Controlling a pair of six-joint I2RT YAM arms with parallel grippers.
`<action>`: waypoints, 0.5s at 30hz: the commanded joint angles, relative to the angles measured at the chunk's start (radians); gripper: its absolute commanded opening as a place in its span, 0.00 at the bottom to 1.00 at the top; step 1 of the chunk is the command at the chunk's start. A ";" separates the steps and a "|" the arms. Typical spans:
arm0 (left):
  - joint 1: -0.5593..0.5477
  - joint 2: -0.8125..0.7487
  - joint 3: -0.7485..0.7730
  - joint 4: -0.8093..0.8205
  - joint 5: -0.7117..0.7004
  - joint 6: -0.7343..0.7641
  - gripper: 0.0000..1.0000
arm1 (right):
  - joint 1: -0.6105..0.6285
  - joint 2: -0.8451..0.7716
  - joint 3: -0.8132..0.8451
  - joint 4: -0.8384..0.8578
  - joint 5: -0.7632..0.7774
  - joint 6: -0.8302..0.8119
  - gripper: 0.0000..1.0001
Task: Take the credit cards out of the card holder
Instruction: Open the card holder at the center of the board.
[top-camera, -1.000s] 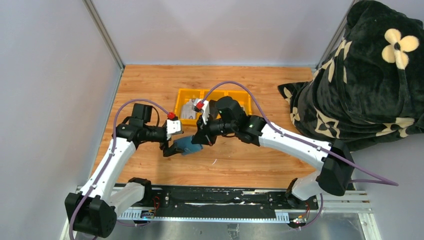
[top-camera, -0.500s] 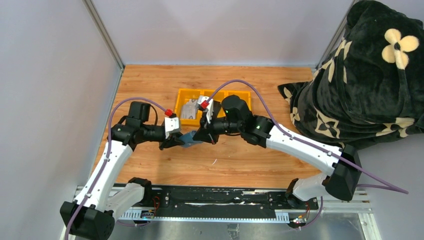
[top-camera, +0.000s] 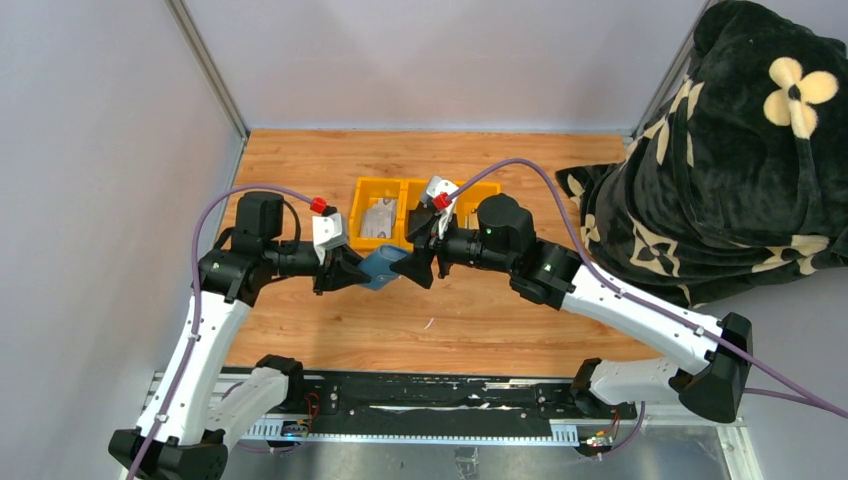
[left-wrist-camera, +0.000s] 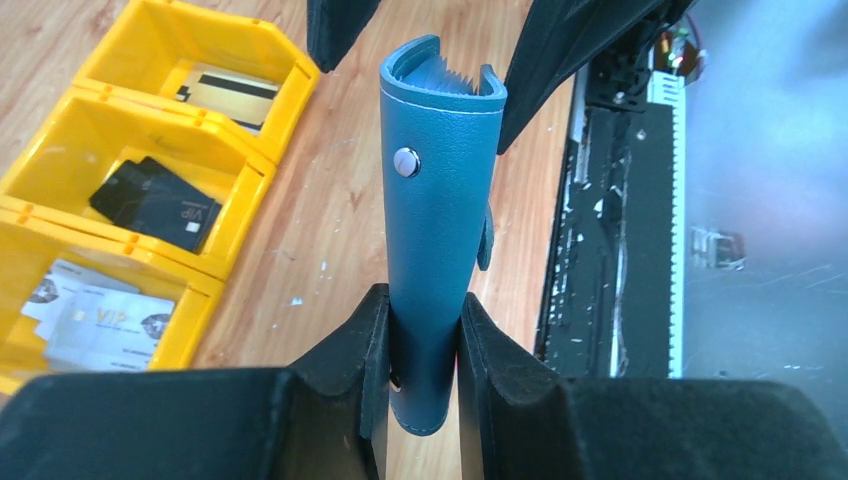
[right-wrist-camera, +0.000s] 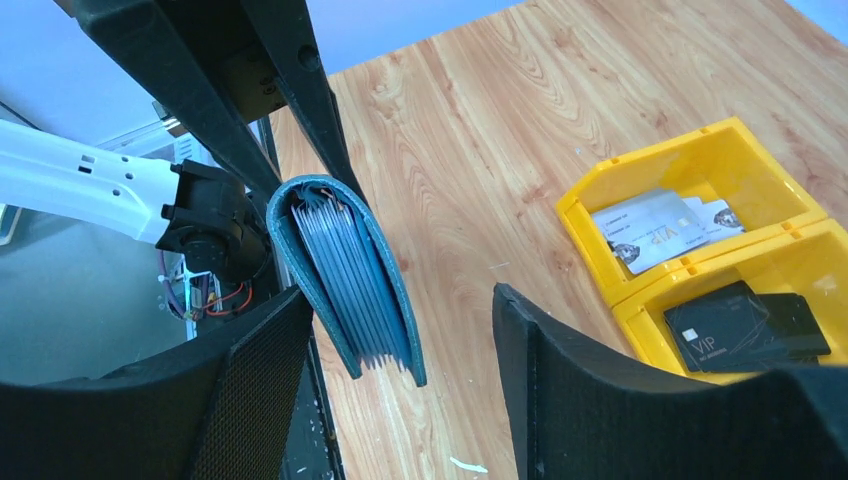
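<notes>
Card holder (top-camera: 381, 268) hangs in the air over the wooden table (top-camera: 480, 322), just in front of the yellow tray (top-camera: 380, 181), higher than a second ago. The left gripper (top-camera: 350, 272) has gone from wide to clamped on one end. The right gripper (top-camera: 413, 268), pinched shut before, now gapes; its fingers (right-wrist-camera: 250, 390) flank the fanned open edge without touching.

Card holder (left-wrist-camera: 440, 200): one
Yellow tray (left-wrist-camera: 240, 150): one, three compartments
Black cards (left-wrist-camera: 155, 205): two
Pale cards (left-wrist-camera: 100, 325): at least three
Grippers: two, left gripper (left-wrist-camera: 425, 335), right gripper (top-camera: 414, 268)
Blanket (top-camera: 740, 150): one
</notes>
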 joint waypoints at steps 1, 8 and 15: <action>-0.007 -0.033 0.030 0.007 0.095 -0.109 0.00 | -0.001 -0.021 -0.020 0.049 0.040 -0.040 0.70; -0.007 -0.066 0.033 0.006 0.104 -0.150 0.00 | -0.006 -0.015 0.021 0.044 -0.080 -0.096 0.69; -0.007 -0.083 0.051 0.006 0.106 -0.178 0.00 | -0.011 0.002 0.056 0.020 -0.251 -0.074 0.49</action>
